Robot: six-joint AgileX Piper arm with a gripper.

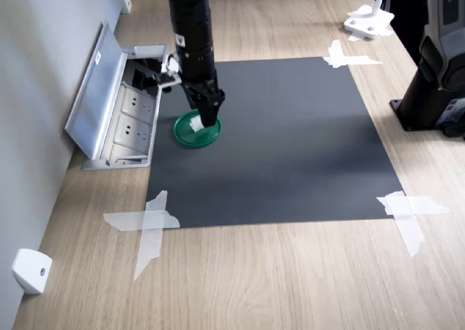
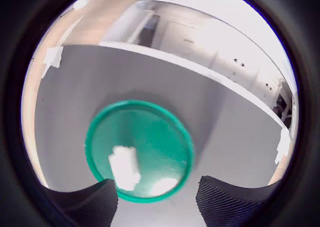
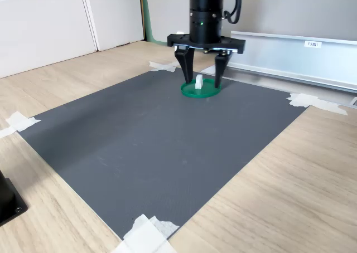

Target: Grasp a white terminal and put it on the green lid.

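The green lid (image 1: 184,134) (image 3: 207,92) (image 2: 155,137) lies near the black mat's edge beside the wall. A small white terminal (image 1: 196,124) (image 3: 198,82) (image 2: 125,167) rests on it, off centre. My gripper (image 1: 208,118) (image 3: 201,78) (image 2: 156,202) hangs straight down just above the lid and is open. In the second exterior view its two fingers straddle the terminal without touching it. In the wrist view both ribbed fingertips (image 2: 231,197) show apart, with the terminal free between them.
A black mat (image 1: 290,141) is taped to the wooden table. An open metal socket box (image 1: 120,115) stands just beside the lid. A white wedge block (image 1: 30,270), a white bracket (image 1: 369,21) and a black stand base (image 1: 432,97) sit off the mat.
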